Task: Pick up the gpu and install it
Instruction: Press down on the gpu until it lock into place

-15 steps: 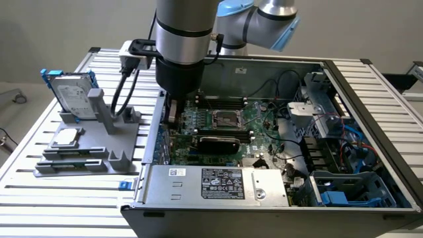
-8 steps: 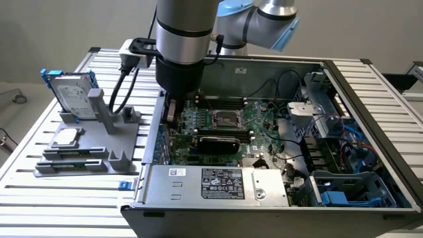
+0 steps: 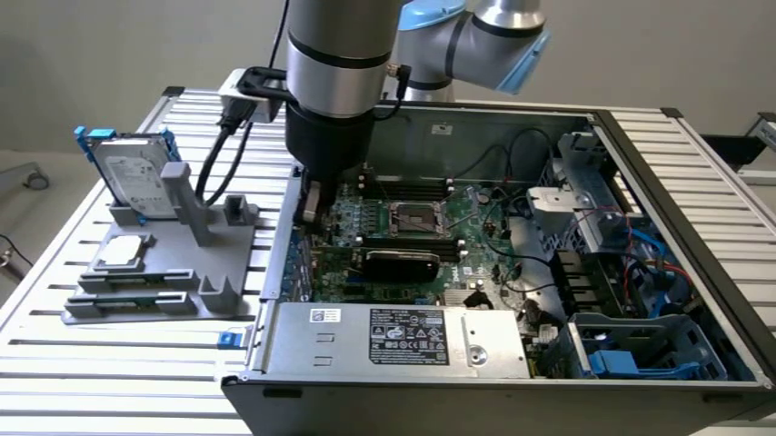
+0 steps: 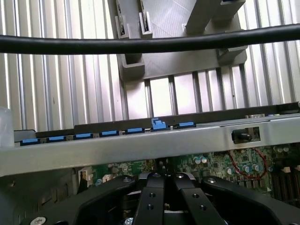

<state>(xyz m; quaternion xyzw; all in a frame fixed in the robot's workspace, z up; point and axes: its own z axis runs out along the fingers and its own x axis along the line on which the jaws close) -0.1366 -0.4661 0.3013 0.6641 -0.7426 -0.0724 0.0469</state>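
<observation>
An open computer case (image 3: 679,173) is lying on a slatted aluminium table (image 3: 134,363), its side panel off. Inside it, a green motherboard (image 3: 467,232) is filling the far-left part, with a square processor socket (image 3: 415,218) near the middle. The gpu (image 3: 401,264) is sitting across the board just nearer than the socket, its black rounded cooler cover facing up and its green card edge showing below; nothing is gripping it. A grey power supply (image 3: 401,338) is occupying the near-left corner of the case, and blue plastic drive brackets (image 3: 612,363) are sitting in the near-right corner beside loose red and black wiring.

At the exterior view's left, a grey holder (image 3: 158,286) is standing on the table. It is carrying a silver hard drive in a blue frame (image 3: 131,177) upright at its far end and a small square silver processor chip (image 3: 125,252) lying flat lower down.

The gripper (image 4: 164,187) is hanging over the case's left wall, well apart from the gpu, with its black fingers (image 4: 150,199) pressed together on nothing. In the wrist view a black cable (image 4: 140,44) is crossing above a row of blue clips (image 4: 110,133) along the case edge.

Open table is lying beyond the left and right sides of the case. The power supply is wearing a black-and-white label (image 3: 410,336); its writing is too small to read.
</observation>
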